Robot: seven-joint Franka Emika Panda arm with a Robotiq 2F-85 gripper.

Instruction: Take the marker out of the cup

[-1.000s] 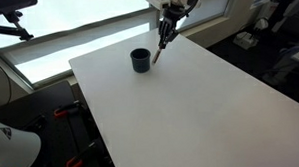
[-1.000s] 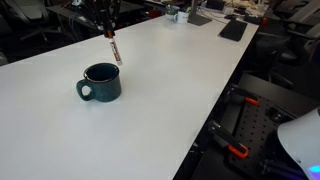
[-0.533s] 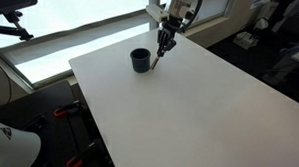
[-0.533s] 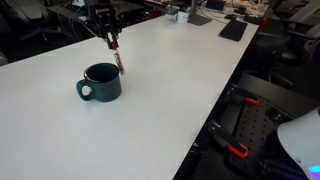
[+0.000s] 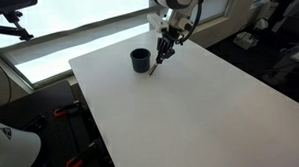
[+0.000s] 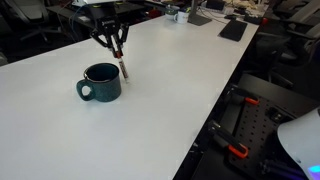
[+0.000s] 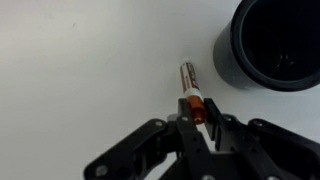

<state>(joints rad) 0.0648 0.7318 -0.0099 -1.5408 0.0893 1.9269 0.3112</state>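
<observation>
A reddish marker (image 7: 190,85) stands tilted just beside the dark cup (image 7: 226,58), outside it, its lower tip on the white counter (image 6: 180,90). The fingers (image 7: 216,128), nearly closed, pinch its red upper end.

No writing can be read anywhere. In the wrist view the marker (image 7: 190,85) has a pale band along its barrel with small dark marks that may be print, but they are too blurred to make out. In both exterior views the marker (image 5: 157,61) (image 6: 123,68) is too small to show any lettering.
</observation>
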